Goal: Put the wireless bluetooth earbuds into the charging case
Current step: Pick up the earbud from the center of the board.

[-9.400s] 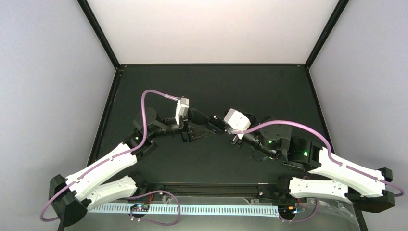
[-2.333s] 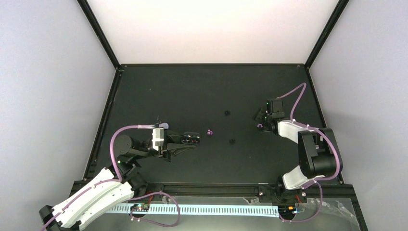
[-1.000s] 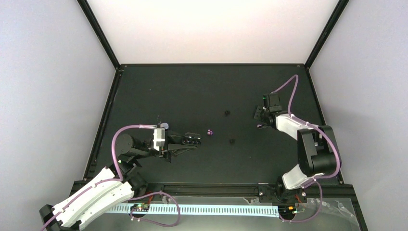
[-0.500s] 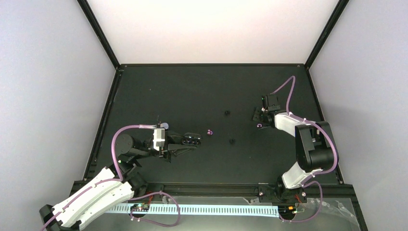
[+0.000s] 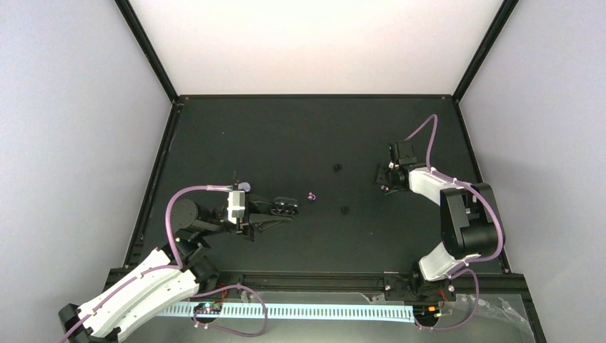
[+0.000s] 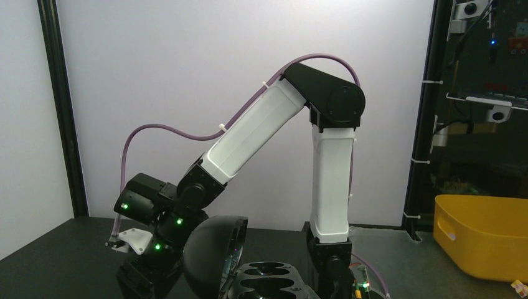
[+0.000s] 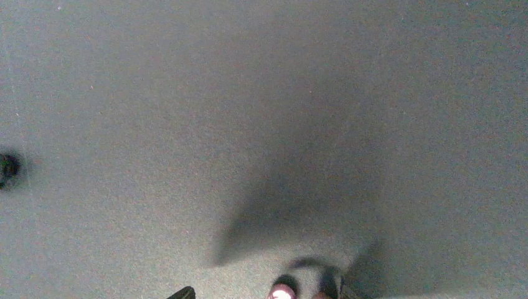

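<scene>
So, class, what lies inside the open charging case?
Two dark, empty-looking wells show in the charging case, beside its raised lid. The part nearest the camera is cut off, so it cannot be checked.

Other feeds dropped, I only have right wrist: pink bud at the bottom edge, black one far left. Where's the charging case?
Observer: Top view shows the charging case lying open in the left end effector, on the near left of the table, well apart from the right end effector.
Operator: Any bud closer to it?
Observer: Yes, a purple-pink earbud lies on the table just right of the case.
Operator: How many black ones?
Observer: Two, mid-table between the arms: the far black earbud and the near black earbud.
</scene>
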{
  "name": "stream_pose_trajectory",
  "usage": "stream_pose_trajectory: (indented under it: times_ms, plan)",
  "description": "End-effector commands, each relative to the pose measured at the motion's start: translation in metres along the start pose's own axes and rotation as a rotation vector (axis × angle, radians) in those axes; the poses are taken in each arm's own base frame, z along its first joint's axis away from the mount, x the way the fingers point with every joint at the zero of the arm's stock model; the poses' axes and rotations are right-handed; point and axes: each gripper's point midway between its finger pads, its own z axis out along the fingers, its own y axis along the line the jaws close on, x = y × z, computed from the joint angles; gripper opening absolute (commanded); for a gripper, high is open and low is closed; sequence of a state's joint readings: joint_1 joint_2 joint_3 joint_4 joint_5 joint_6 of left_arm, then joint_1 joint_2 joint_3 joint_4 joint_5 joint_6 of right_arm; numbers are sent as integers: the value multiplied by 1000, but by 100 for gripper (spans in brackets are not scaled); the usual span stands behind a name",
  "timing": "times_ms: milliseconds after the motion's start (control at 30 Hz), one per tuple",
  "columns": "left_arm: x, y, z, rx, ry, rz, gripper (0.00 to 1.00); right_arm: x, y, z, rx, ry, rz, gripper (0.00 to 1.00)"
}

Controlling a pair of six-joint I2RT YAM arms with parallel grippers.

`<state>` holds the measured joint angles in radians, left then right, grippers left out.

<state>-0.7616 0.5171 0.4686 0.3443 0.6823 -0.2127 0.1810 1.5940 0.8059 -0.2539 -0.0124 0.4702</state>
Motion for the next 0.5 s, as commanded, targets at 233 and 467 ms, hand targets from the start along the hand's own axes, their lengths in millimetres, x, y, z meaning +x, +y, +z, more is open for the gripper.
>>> stream_pose_trajectory:
  times_ms: [233,467]
  plan:
    - [-17,-10,-2,36,-39,45,1,-2,-8,-21,76,-27,-92,60]
    - [-22,-14,-5,43,-54,57,1,-13,-8,-31,154,-56,-195,53]
